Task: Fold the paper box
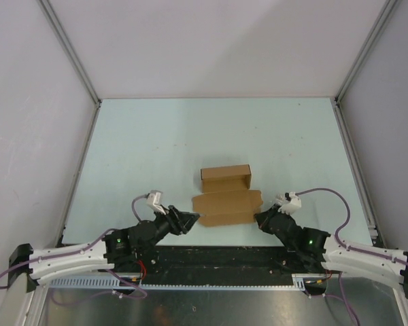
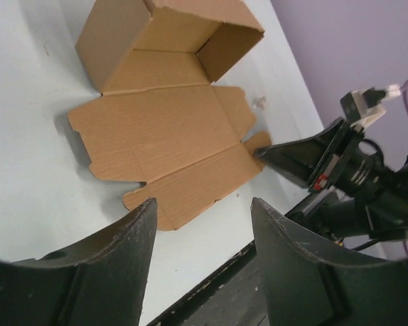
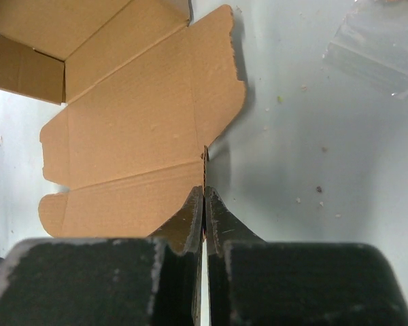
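Closest in on my left, the left gripper [image 2: 202,202] is raised over the table [image 1: 156,149] with its jaws apart and nothing between them. Its tips point at the near left corner of the box [image 1: 224,204], just beside the cardboard; they do not touch it. That box lies between my two arms, toward the near side of the table. Its far part is folded up with walls raised, while its near part lies flat as a wide panel, with a narrower strip along the near edge and small tabs at the sides. On my right, the right gripper [image 3: 203,191] is closed, fingers pressed together on a thin tab at the box's near right corner, seen edge-on between them. Farther right a clear plastic scrap [image 3: 377,44] lies on the table, apart from the box.
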Available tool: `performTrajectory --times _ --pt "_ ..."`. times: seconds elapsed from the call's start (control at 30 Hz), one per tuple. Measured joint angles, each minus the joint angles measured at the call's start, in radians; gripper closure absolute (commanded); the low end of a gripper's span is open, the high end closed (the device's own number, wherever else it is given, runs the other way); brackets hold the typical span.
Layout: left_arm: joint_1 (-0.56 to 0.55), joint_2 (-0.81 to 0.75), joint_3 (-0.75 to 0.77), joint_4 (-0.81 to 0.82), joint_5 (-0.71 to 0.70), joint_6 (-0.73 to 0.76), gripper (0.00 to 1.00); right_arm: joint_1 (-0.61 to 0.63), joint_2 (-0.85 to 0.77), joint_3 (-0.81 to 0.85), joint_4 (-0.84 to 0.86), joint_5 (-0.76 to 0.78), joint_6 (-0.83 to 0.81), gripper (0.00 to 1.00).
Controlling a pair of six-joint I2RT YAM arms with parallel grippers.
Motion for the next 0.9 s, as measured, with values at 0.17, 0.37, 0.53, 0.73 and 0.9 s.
performTrajectory --times 0.17,0.37,0.53,0.73,0.9 --pt "-0.013 0.05 0.0 0.061 -0.036 -0.055 0.38 0.09 0.039 0.008 -0.008 0.107 0.064 1.0" --pt "-0.048 0.159 0.0 0.084 -0.05 -0.115 0.42 0.136 0.022 0.011 -0.026 0.188 0.106 1.0" --pt "-0.151 0.276 0.0 0.093 -0.09 -0.179 0.41 0.151 0.021 0.017 -0.035 0.219 0.109 1.0" --pt "-0.173 0.34 0.0 0.086 -0.145 -0.242 0.39 0.167 0.027 0.043 -0.058 0.239 0.106 0.75" --pt "-0.173 0.26 0.0 0.041 -0.217 -0.261 0.33 0.173 -0.015 0.047 -0.11 0.251 0.108 0.41"
